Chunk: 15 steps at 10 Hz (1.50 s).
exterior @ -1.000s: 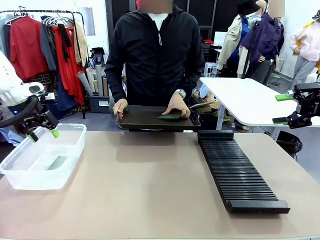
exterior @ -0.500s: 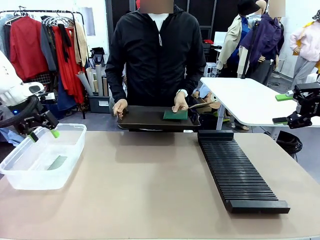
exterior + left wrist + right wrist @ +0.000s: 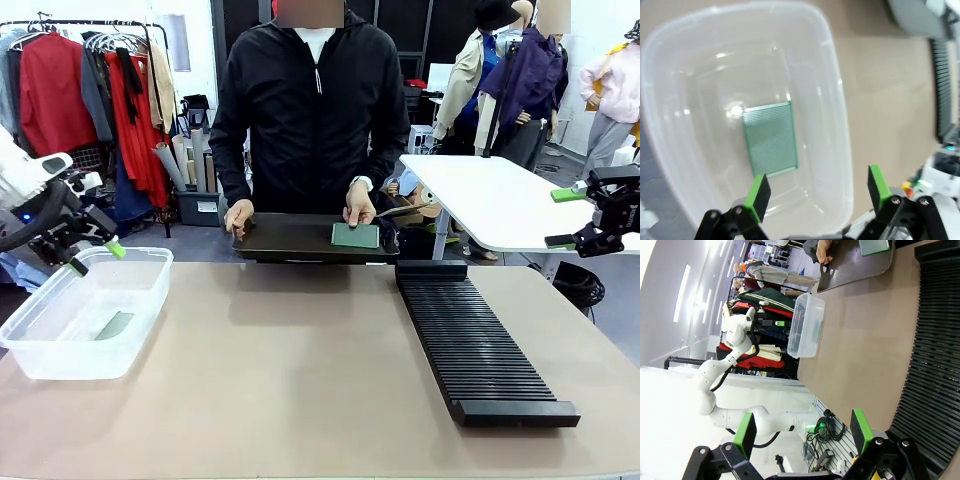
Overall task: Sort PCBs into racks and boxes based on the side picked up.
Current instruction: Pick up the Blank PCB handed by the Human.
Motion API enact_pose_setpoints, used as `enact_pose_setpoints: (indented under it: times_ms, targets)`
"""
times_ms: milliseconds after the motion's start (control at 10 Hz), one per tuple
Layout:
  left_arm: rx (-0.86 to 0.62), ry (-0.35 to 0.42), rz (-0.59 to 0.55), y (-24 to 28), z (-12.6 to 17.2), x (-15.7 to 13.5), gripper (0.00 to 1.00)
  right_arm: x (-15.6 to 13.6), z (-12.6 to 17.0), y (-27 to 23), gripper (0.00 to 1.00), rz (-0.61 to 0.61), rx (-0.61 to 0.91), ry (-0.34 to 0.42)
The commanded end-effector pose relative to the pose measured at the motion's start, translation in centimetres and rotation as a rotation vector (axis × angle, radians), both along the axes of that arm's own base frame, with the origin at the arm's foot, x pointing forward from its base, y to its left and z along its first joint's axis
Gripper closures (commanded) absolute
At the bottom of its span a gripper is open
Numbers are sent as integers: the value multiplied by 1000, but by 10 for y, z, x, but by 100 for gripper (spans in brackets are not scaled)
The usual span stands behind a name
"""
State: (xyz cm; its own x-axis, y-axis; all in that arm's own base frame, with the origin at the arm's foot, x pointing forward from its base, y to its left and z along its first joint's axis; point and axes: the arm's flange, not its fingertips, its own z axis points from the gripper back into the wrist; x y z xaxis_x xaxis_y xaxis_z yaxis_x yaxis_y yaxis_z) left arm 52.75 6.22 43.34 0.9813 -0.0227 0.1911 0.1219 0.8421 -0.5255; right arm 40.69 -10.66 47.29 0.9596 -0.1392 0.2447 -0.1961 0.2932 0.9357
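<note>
One PCB (image 3: 355, 235) lies flat on the black tray (image 3: 290, 240) that a person holds at the far edge, one hand (image 3: 358, 207) touching the board. A second PCB (image 3: 115, 325) (image 3: 770, 138), dotted green face up, rests on the floor of the clear box (image 3: 60, 365) (image 3: 837, 100) at the left. My left gripper (image 3: 95, 259) (image 3: 819, 187) hangs open above the box's far rim, holding nothing. The long black rack (image 3: 475, 340) (image 3: 935, 340) runs down the table's right side. My right gripper (image 3: 563, 218) (image 3: 803, 431) stands open in the air beyond the rack's right, with nothing in it.
A white side table (image 3: 500, 200) stands behind the rack at the right. Bare brown tabletop (image 3: 300, 370) stretches between box and rack. The right wrist view takes in the box (image 3: 805, 332), the tray (image 3: 860, 265) and my left arm (image 3: 735, 340).
The person lifted the board on the tray and laid it flat a little further right. My left gripper rose slightly and drifted right. The right gripper held still.
</note>
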Motion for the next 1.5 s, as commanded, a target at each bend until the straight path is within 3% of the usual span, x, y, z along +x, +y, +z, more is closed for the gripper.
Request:
enact_pose_setpoints:
  times_ms: [0, 100, 300, 500, 800, 900, 1400]
  targets:
    - [-150, 4, -37, 15, -3, 8, 0, 1, 3, 1, 0, -7, -6, -6]
    - [-253, 1, -74, 14, -2, 10, 0, 1, 3, 1, 0, -7, -6, -6]
    - [-433, -26, -36, 14, 3, 15, 0, 1, 3, 1, 0, -7, -6, -6]
    - [-509, -40, -26, 13, 5, 18, 0, 1, 3, 1, 0, -7, -6, -6]
    - [-685, -40, -97, 13, 15, 17, 0, 1, 3, 1, 0, -7, -6, -6]
    - [-736, -71, -84, 14, 23, 17, 0, 1, 3, 1, 0, -7, -6, -6]
    - [-685, -44, -64, 8, 21, 15, 0, 1, 3, 1, 0, -7, -6, -6]
